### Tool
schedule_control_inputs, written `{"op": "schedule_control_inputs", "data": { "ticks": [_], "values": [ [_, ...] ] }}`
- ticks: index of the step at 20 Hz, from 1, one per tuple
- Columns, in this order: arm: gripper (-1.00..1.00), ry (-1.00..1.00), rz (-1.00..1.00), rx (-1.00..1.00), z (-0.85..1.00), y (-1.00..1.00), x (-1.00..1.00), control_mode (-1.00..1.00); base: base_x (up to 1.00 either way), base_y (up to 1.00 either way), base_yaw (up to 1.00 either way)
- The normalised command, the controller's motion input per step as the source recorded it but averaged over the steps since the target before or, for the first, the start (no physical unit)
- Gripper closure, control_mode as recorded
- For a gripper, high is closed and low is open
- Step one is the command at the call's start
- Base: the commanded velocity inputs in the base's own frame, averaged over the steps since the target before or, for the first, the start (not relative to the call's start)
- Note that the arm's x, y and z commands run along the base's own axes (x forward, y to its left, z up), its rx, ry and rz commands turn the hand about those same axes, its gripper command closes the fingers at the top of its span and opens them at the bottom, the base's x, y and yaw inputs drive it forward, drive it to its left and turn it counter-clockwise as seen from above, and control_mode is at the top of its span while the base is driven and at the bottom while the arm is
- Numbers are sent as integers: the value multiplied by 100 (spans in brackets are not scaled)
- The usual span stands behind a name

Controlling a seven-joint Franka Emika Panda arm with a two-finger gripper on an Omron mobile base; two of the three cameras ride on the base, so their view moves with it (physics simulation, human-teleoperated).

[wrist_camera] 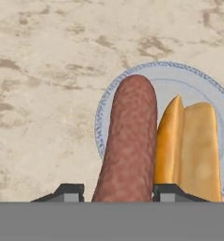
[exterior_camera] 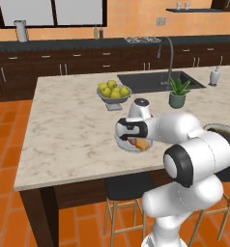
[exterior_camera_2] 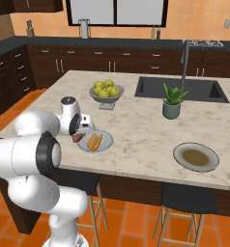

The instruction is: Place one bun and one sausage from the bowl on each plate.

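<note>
Left base view: claw (exterior_camera: pixel 132 140) low over pale plate (exterior_camera: pixel 131 145) on table (exterior_camera: pixel 68 130), bun (exterior_camera: pixel 143 144) on it. Right base view: sausage (exterior_camera_2: pixel 79 137) at plate rim. Hand view: clamped on sausage, just beside bun.

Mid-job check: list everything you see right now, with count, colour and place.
Slim reddish-brown sausage: one, between the fingers, above the pale plate.
Golden-tan elongated bun: one, lying on the pale plate.
Pale-centred round plate: one, near counter edge.
Olive-brown-centred round plate: one, bare, right along the counter.
Grey footed bowl of yellow-green fruit: one, mid-counter.
Green potted plant: one, by the dark sink.
Marble island counter: one, beige.
Gripper: fingers either side of the sausage.
</note>
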Motion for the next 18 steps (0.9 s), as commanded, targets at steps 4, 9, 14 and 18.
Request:
{"op": "schedule_control_inputs", "data": {
  "ticks": [4, 9, 14, 18],
  "values": [
    [100, 5, 0, 0, -21, 0, 9, -100, 0, 0, 0],
    [100, 5, 0, 0, -22, -1, 10, -100, 0, 0, 0],
    [100, 4, 0, 0, -19, -4, 16, -100, 0, 0, 0],
    [100, 1, 0, 0, -20, -7, 20, -100, 0, 0, 0]
  ]
}}
